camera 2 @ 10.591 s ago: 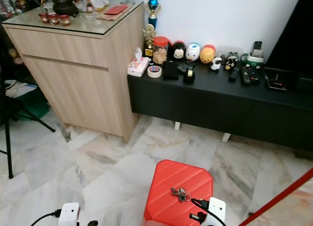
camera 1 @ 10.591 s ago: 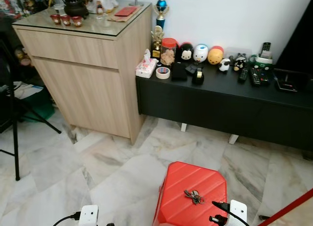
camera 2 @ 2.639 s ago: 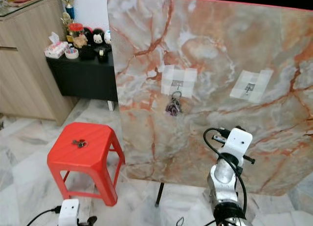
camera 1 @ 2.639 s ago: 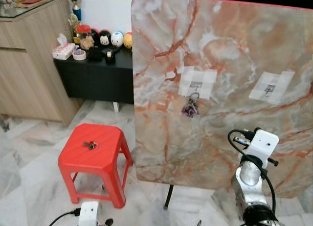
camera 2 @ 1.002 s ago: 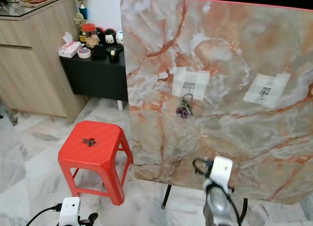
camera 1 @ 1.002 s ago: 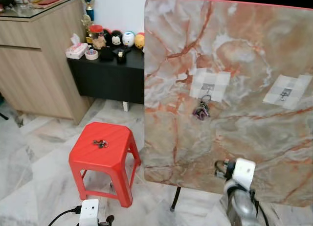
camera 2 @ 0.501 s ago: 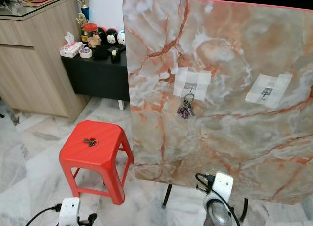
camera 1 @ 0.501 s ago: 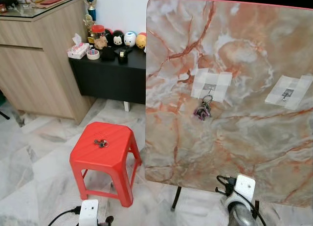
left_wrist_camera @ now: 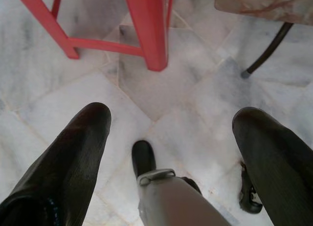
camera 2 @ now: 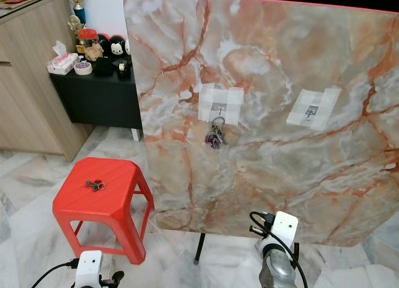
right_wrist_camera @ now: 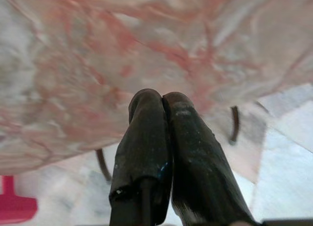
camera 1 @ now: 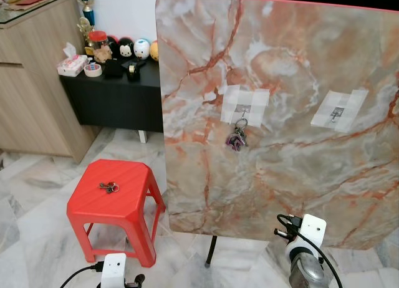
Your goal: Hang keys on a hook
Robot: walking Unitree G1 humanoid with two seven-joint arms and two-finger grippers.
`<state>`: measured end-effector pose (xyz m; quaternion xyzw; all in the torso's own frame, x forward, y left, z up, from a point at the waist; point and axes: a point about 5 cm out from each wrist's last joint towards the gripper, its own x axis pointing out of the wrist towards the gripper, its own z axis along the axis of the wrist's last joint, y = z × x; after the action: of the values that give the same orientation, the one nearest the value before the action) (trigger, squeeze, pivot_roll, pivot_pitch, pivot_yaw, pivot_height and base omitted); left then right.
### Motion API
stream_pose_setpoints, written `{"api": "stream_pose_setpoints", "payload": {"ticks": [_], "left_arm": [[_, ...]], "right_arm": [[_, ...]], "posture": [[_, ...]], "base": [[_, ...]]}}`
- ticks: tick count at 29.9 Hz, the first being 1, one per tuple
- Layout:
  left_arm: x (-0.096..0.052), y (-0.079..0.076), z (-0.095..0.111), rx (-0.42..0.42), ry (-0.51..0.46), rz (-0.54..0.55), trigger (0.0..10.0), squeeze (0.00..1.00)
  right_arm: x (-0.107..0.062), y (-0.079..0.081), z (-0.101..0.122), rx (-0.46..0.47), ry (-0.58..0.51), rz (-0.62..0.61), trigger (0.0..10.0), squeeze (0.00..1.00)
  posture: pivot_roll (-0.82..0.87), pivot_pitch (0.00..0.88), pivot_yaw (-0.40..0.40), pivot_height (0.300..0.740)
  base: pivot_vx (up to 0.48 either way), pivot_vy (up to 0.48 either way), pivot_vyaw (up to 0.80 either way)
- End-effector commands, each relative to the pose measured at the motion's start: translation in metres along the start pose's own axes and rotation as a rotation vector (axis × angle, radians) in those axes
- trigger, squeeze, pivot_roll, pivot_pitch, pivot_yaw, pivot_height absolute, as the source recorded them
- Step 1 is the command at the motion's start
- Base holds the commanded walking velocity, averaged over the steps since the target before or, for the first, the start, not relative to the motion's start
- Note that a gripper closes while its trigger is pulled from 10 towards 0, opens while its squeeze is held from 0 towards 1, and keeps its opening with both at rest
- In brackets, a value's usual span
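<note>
The right claw [right_wrist_camera: 163,138] is pressed tight together w/ nothing in it. It sits low, near the bottom edge of the marble board [camera 1: 293,82]. The left claw [left_wrist_camera: 171,152] is spread wide, also w/ nothing in it, pointing down at the floor [left_wrist_camera: 186,89] by the legs of the red stool [camera 1: 112,194].

Up on the board there are 2 taped hooks. The left hook [camera 1: 242,109] has a bunch of keys [camera 1: 236,138] hanging from it. The right hook [camera 1: 337,114] is bare.

A 2nd set of keys [camera 1: 108,187] lies flat on top of the stool, well apart from both claws.

So it looks abt half done: 1 bunch is up, 1 is left. I think the next job is to go to the stool, pick up those keys, and hang them on the bare hook. Neither claw is near them yet.
</note>
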<state>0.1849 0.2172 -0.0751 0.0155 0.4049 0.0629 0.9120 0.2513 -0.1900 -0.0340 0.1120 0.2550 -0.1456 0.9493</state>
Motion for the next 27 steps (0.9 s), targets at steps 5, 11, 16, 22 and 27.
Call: {"api": "stream_pose_setpoints", "payload": {"ticks": [5, 11, 16, 22, 27], "left_arm": [[0.0, -0.003, -0.002, 0.012, 0.003, -0.003, 10.0, 0.0], [0.0, -0.002, -0.002, -0.001, 0.002, 0.006, 10.0, 0.0], [0.0, -0.002, -0.001, -0.005, -0.001, 0.006, 10.0, 0.0], [0.0, -0.001, -0.001, -0.007, -0.001, 0.004, 10.0, 0.0], [0.0, 0.0, -0.001, -0.011, -0.002, 0.005, 10.0, 0.0]], "right_arm": [[0.003, -0.003, 0.011, 0.016, -0.045, -0.007, 10.0, 0.0], [0.004, -0.003, 0.016, -0.015, -0.072, -0.006, 10.0, 0.0], [0.007, 0.005, 0.036, -0.1, -0.188, 0.005, 10.0, 0.0], [0.009, 0.017, 0.092, -0.295, -0.477, -0.05, 10.0, 0.0], [0.006, 0.026, 0.123, -0.407, -0.649, -0.088, 10.0, 0.0]], "posture": [[-0.03, 0.0, -0.063, 0.74], [-0.03, 0.0, -0.063, 0.74], [-0.03, 0.0, -0.06, 0.74], [-0.03, 0.0, -0.057, 0.74], [-0.02, 0.0, -0.055, 0.74]], "base": [[0.0, -0.351, 0.0], [0.0, -0.275, 0.0], [0.0, 0.0, 0.0], [0.0, 0.0, 0.0], [0.0, 0.0, 0.0]]}}
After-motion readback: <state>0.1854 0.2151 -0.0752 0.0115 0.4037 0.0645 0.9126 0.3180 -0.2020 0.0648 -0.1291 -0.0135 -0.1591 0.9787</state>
